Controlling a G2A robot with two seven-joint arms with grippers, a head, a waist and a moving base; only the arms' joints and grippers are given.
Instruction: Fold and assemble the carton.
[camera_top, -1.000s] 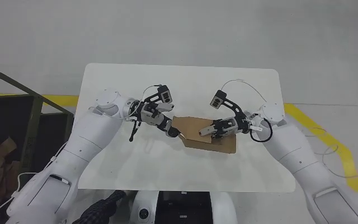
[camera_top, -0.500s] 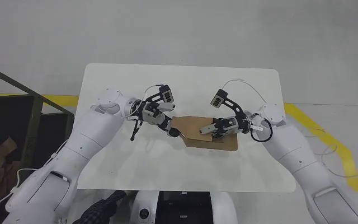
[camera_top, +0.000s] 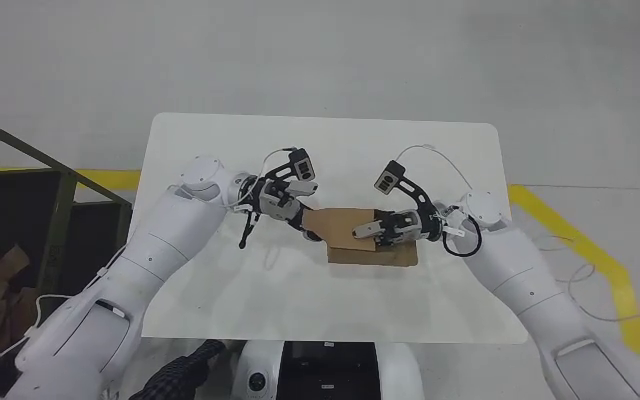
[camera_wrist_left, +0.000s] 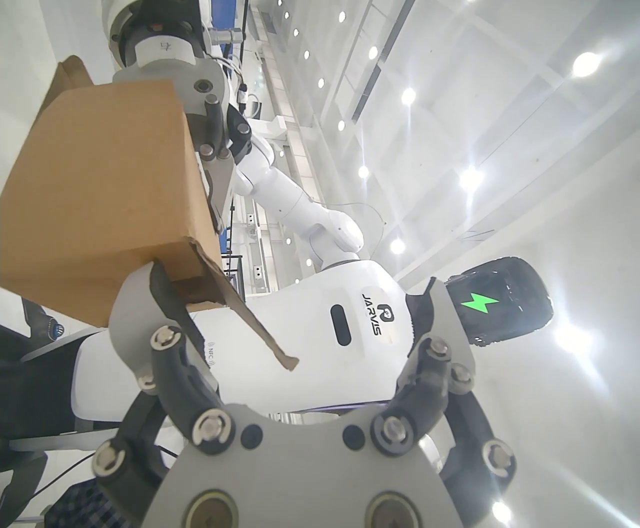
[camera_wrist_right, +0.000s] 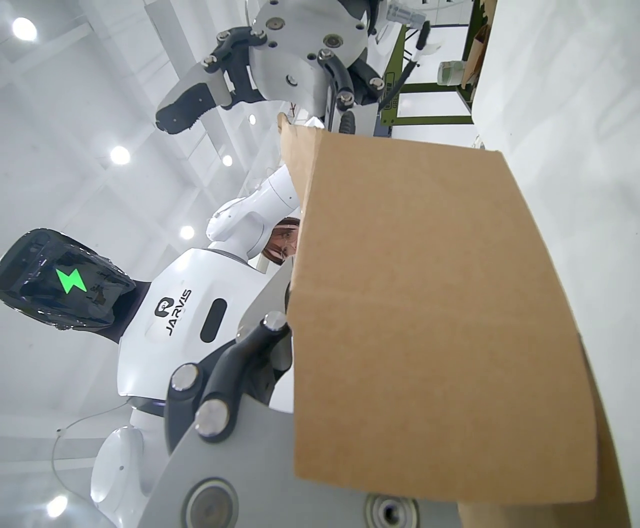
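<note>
Fingers (camera_wrist_left: 165, 305) of the left gripper (camera_wrist_left: 292, 300) are standing apart, one touching the carton (camera_top: 395, 252) corner; the right gripper (camera_top: 368, 230) is pinching a wall (probably light, bendy cardboard, best held near creases). The carton is sitting mid-frame on the worktop (camera_top: 200, 290).

Glossy white, rounded arms (camera_top: 165, 250) and chest (camera_wrist_left: 320, 350); black head screen (camera_wrist_left: 500, 300) with a green lightning sign; the left hand (camera_wrist_left: 292, 280) has a grey plate, black links and silver screws.

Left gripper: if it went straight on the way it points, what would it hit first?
Most likely the carton: the left gripper, fingers open, points at its near end, with one finger at the corner and a loose flap between them. Exact depth is unclear.
</note>
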